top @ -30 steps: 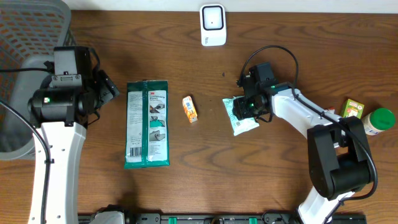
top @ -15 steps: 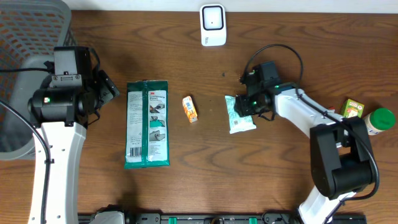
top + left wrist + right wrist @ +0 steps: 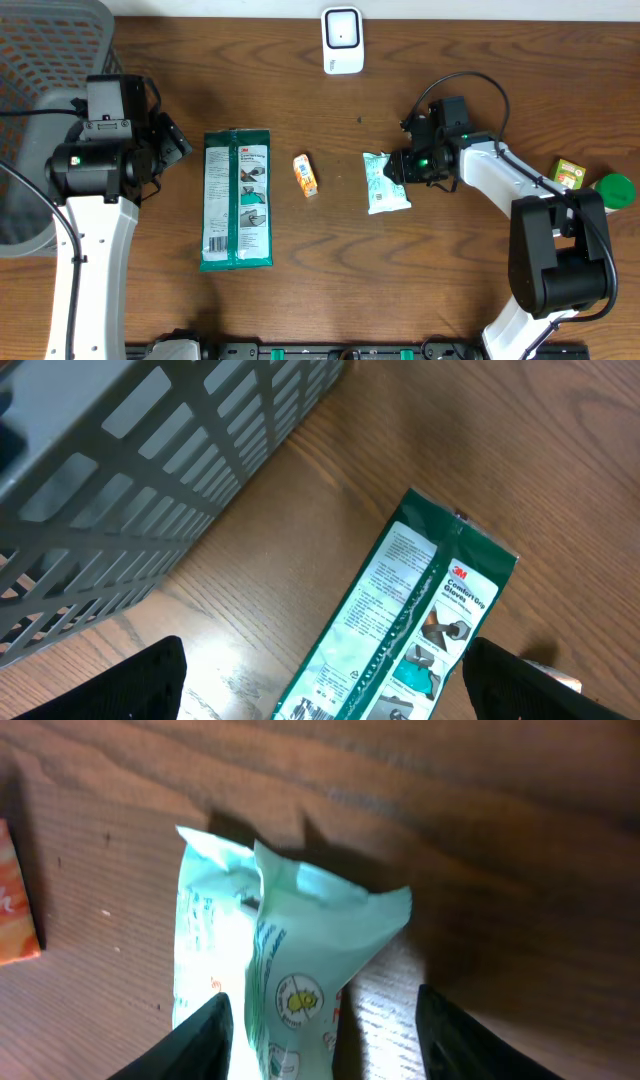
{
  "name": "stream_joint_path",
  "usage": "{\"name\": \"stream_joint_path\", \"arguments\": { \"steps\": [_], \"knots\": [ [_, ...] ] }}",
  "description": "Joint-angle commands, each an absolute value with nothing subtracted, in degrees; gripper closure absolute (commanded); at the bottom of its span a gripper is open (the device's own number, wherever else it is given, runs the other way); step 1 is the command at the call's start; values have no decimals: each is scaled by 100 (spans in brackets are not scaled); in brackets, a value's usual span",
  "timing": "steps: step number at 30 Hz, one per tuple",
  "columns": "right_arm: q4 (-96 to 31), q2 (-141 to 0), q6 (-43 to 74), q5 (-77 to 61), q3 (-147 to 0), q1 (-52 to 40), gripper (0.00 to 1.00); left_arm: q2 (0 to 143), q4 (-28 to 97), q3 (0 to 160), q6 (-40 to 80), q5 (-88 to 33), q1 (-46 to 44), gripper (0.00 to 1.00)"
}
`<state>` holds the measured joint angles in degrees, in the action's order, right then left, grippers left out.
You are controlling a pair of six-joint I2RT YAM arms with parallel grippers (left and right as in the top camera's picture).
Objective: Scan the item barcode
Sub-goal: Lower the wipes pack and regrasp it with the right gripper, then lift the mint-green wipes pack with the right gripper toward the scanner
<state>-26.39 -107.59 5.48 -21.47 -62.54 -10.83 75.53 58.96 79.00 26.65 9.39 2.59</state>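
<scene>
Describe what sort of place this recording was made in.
Probably a mock checkout bench, not a real shop: a white box-shaped barcode scanner stands on a brown wooden table, packaged goods such as a long green glove pack lie around, and a grey slotted plastic basket sits at one side.

You've got a mock checkout on a wood table (image 3: 300, 285). The scanner (image 3: 342, 40) sits past the right pincer (image 3: 398, 169), mesh basket (image 3: 45, 45) beside the left pincer (image 3: 180, 145).

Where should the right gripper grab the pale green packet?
Probably mid-body across the short width, coming from above: the packet lies flat on the table, so its edges offer little, and the right gripper is open close by.
</scene>
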Motion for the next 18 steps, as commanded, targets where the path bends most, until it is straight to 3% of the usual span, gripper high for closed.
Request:
{"name": "stream_joint_path", "arguments": {
  "steps": [1,7,9,10,11,12,18],
  "knots": [
    [-2556,-10608,718,-2246,-6036,-1146,48,7522,5913,7942,2596,1013,283,11],
    [-1785,-10608,943,-2233,-5507,-1146,51,7522,5913,7942,2596,1013,283,11],
    [-1505,-10608,980,-2235,-5343,-1146,66,7522,5913,7942,2596,1013,283,11],
    [-1424,-10608,987,-2239,-5304,-1144,77,7522,5916,7942,2596,1013,283,11],
    [-1406,-10606,982,-2237,-5306,-1142,94,7522,5913,7942,2596,1013,283,11],
    [-1413,-10604,985,-2244,-5330,-1129,99,7522,5913,7942,2596,1013,283,11],
    [-1457,-10326,974,-3301,-5478,-902,99,7522,5913,7942,2596,1013,283,11]
  ]
}}
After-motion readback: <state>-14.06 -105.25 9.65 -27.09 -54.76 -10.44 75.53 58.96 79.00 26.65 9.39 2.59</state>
